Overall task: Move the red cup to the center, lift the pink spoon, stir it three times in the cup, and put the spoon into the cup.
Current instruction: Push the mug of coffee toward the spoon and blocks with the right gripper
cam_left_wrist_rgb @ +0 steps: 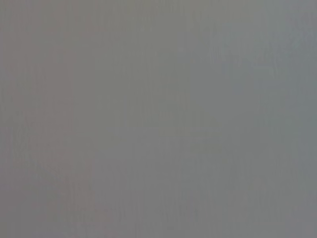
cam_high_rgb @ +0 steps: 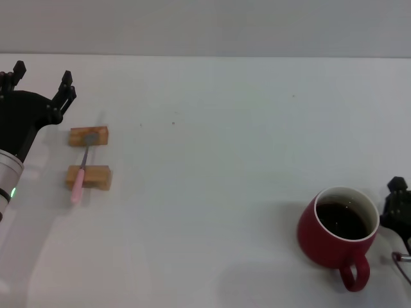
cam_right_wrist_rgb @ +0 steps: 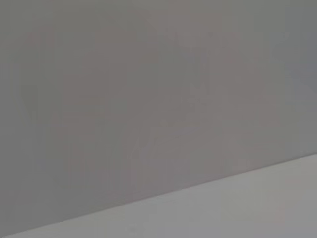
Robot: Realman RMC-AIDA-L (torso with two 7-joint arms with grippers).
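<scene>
The red cup [cam_high_rgb: 327, 240] stands at the front right of the white table [cam_high_rgb: 212, 128], its handle towards the front and dark liquid inside. The pink spoon [cam_high_rgb: 79, 179] lies across two tan wooden blocks at the left, with its grey bowl on the far block. My left gripper [cam_high_rgb: 42, 76] is open and empty, just behind and left of the blocks. My right gripper [cam_high_rgb: 398, 206] shows only partly at the right edge, right beside the cup. Neither wrist view shows the cup, the spoon or a gripper.
The far wooden block [cam_high_rgb: 88, 135] and the near wooden block [cam_high_rgb: 96, 177] carry the spoon. A grey wall runs behind the table's far edge. The right wrist view shows only that wall and a strip of table [cam_right_wrist_rgb: 257, 208].
</scene>
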